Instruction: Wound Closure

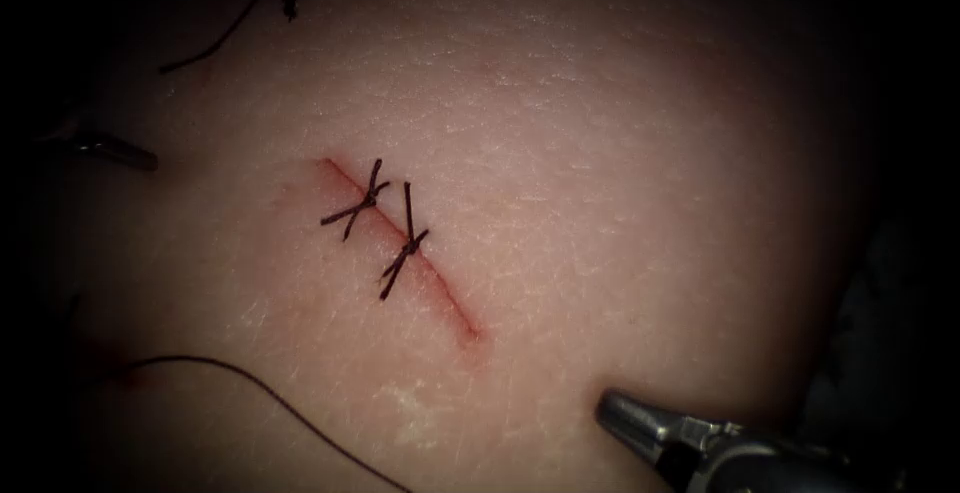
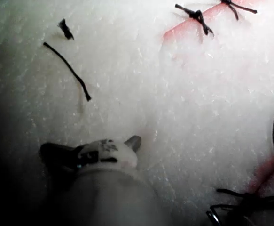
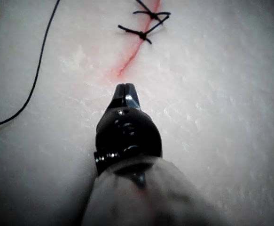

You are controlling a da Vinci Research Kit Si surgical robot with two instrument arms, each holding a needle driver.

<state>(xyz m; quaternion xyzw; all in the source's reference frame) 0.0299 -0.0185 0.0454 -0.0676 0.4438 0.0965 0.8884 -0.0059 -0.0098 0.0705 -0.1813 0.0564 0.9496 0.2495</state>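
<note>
The tissue [image 1: 620, 153] carries a slanted cut [image 1: 400, 243] with two tied stitches: the upper knot [image 1: 365, 201] and the lower knot [image 1: 405, 246], each with short dark tails crossing the cut. Below the lower knot the cut lies unstitched down to its lower end [image 1: 470, 331], lined with a little red fluid.

The right tool [image 1: 640, 415] sits just beyond that lower end, on the right side of the cut. In the right wrist view its jaws [image 3: 125, 94] are clenched together with nothing between them, their tip pointing straight at the end of the cut [image 3: 120, 70] and near it; the two knots [image 3: 144, 26] lie farther ahead.

The left tool [image 1: 120, 153] lies well to the left of the cut. In the left wrist view its jaws [image 2: 92, 149] are spread wide apart, one metal jaw to each side of the wrist, and they grasp nothing.

A long thread [image 1: 270, 393] curves over the tissue on the left of the cut, well away from the right jaws and below the left ones. Ahead of the left jaws lie a loose cut end of thread [image 1: 215, 38] and a small dark scrap [image 1: 290, 1]. Where the needle is I cannot tell; neither tool holds it, and no needle stands in the tissue along the cut.
</note>
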